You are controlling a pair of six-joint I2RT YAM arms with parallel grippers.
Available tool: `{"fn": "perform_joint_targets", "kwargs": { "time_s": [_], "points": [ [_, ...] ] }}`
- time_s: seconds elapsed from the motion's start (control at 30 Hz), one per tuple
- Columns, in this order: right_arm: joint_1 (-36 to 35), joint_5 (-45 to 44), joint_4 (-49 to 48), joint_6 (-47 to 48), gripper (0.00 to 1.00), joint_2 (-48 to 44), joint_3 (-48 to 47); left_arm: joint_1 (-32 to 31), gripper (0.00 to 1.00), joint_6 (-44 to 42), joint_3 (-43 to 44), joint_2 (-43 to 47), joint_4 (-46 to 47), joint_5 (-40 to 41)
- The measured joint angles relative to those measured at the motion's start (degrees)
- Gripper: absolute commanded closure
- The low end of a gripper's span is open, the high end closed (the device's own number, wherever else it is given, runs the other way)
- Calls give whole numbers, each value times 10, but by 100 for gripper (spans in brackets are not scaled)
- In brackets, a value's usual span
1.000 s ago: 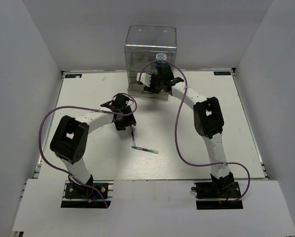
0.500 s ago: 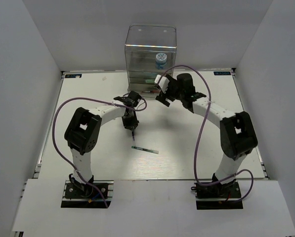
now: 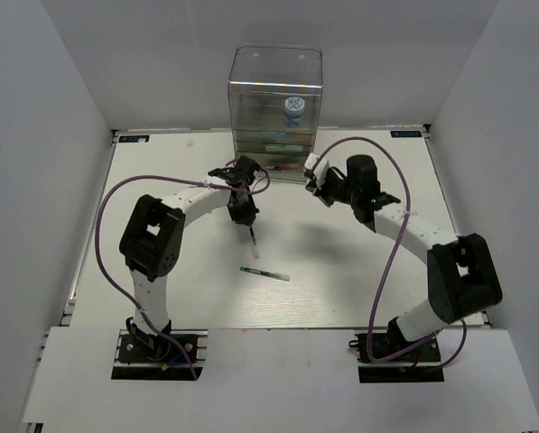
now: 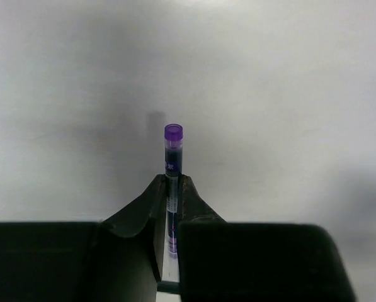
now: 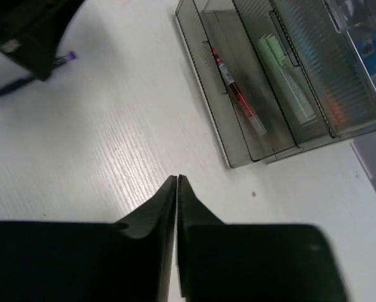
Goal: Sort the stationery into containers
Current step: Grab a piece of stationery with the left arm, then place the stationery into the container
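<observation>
My left gripper (image 3: 243, 215) (image 4: 172, 180) is shut on a thin dark pen (image 3: 252, 240) with a purple cap (image 4: 173, 133), which sticks out past the fingertips. A green pen (image 3: 264, 272) lies flat on the table just nearer than it. At the back stands the clear organiser (image 3: 276, 90), the blue-and-white tape roll (image 3: 293, 108) in its tall upper compartment. In the right wrist view its drawers (image 5: 238, 157) stand pulled out. One holds a red pen (image 5: 236, 92) and another a pale-green marker (image 5: 288, 82). My right gripper (image 3: 315, 173) (image 5: 177, 180) is shut and empty, just right of the drawers.
White walls enclose the white table (image 3: 161, 180) on three sides. Purple cables loop from both arms over the table. The left gripper's dark body (image 5: 30, 28) shows at the top left of the right wrist view.
My left gripper shut on the dark pen and moved it a little towards the organiser. My right gripper drew back from the organiser to the right and shut.
</observation>
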State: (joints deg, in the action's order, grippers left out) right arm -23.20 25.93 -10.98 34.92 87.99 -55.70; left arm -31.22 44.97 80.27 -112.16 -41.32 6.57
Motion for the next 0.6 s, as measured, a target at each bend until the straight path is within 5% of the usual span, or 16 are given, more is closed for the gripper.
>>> {"fn": "perform_joint_targets", "kwargs": {
  "time_s": [0.23, 0.6],
  "points": [
    [7, -40, -48, -9, 100, -50, 127, 16, 100, 85, 98, 1, 118, -51],
    [14, -30, -42, -6, 100, -120, 203, 59, 100, 323, 103, -56, 359, -69]
  ]
}}
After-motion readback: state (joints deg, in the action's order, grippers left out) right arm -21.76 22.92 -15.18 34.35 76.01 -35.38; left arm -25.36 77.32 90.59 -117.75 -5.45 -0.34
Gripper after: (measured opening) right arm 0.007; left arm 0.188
